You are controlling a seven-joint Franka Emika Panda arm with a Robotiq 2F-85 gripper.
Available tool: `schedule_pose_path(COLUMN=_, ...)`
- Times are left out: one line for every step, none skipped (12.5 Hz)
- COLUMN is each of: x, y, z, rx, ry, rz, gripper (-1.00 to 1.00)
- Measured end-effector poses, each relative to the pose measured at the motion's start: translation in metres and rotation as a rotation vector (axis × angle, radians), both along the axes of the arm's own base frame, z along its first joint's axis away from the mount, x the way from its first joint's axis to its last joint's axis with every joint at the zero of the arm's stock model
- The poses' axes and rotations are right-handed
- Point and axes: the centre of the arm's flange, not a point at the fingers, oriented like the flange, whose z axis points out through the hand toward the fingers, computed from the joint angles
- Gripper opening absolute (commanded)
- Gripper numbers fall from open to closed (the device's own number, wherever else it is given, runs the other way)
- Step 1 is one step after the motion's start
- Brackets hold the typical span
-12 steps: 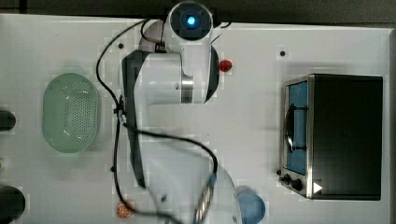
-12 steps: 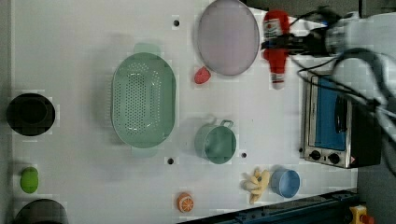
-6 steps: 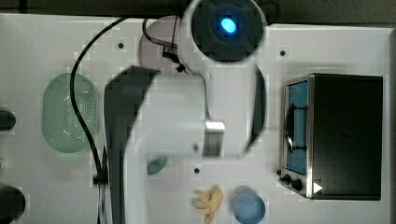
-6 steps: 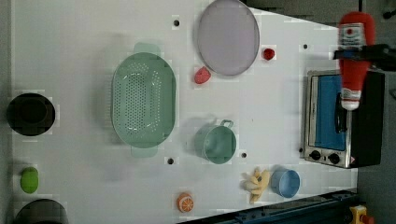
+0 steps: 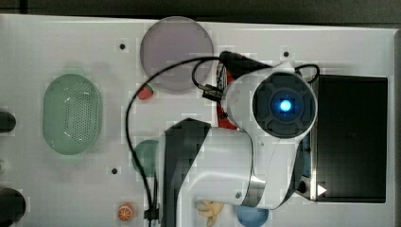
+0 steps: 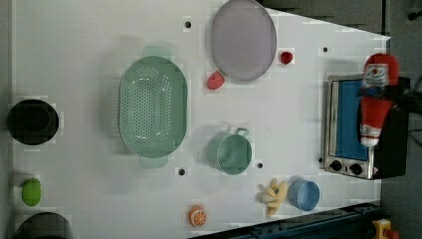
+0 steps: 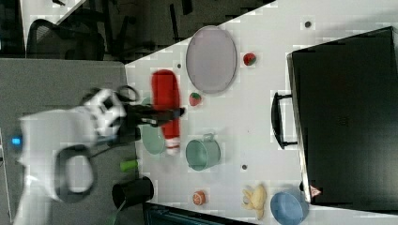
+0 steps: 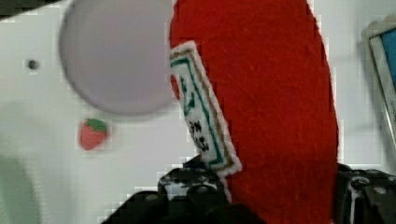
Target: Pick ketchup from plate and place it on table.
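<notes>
- The large white flat table (image 6: 99, 30) carries every item; the black-and-silver toaster oven (image 6: 348, 149) stands at the left view's right edge of it.
- The large flat round pale lilac-grey plate (image 6: 243, 40) lies near the table's far edge in the left view and is now bare. Half a second ago it was already bare; one second ago the bottle hung just beside its rim.
- The white Franka arm (image 5: 227, 165) has swung since then: in the top view its wrist housing now sits between the plate and the oven.
- The slim red squeeze ketchup bottle (image 6: 375, 99) with a white label has travelled with it. In the left view it appears in front of the oven, lifted clear of the table, cap end pointing toward the near edge.
- Judgement: the pick step is complete; the placing step remains, and a bare stretch of table must be reached before release.
- The black pincer gripper (image 7: 164, 115) is part-way closed and clamped across the bottle's body; in the wrist view the fingers (image 8: 196, 186) press against both sides.
- The small red strawberry (image 6: 215, 79) rests just beside the plate's rim, untouched.
</notes>
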Motion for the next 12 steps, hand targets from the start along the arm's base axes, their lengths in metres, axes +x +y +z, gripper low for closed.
schedule_pose_path(x=-0.01, y=0.001, z=-0.036, rx=0.004, ry=0.037, rz=-0.004, gripper=0.2)
schedule_pose_path(x=-0.021, y=0.005, z=-0.073, rx=0.007, ry=0.087, rz=0.0, gripper=0.2)
schedule_pose_path(x=-0.031, y=0.009, z=-0.11, rx=0.002, ry=0.125, rz=0.009, gripper=0.2)
schedule_pose_path(x=-0.04, y=0.014, z=-0.145, rx=0.002, ry=0.158, rz=0.015, gripper=0.2)
schedule_pose_path(x=-0.049, y=0.018, z=-0.174, rx=0.004, ry=0.2, rz=0.022, gripper=0.2)
schedule_pose_path(x=-0.056, y=0.022, z=-0.2, rx=0.005, ry=0.229, rz=0.029, gripper=0.2)
schedule_pose_path(x=-0.06, y=0.026, z=-0.22, rx=0.004, ry=0.24, rz=0.035, gripper=0.2)
schedule_pose_path(x=-0.061, y=0.028, z=-0.238, rx=0.003, ry=0.245, rz=0.037, gripper=0.2)
schedule_pose_path(x=-0.062, y=0.027, z=-0.254, rx=0.0, ry=0.253, rz=0.037, gripper=0.25)
schedule_pose_path(x=-0.062, y=0.026, z=-0.267, rx=-0.002, ry=0.247, rz=0.034, gripper=0.44)
schedule_pose_path(x=-0.063, y=0.026, z=-0.276, rx=-0.004, ry=0.244, rz=0.033, gripper=0.66)
schedule_pose_path(x=-0.063, y=0.027, z=-0.281, rx=-0.005, ry=0.244, rz=0.036, gripper=0.88)
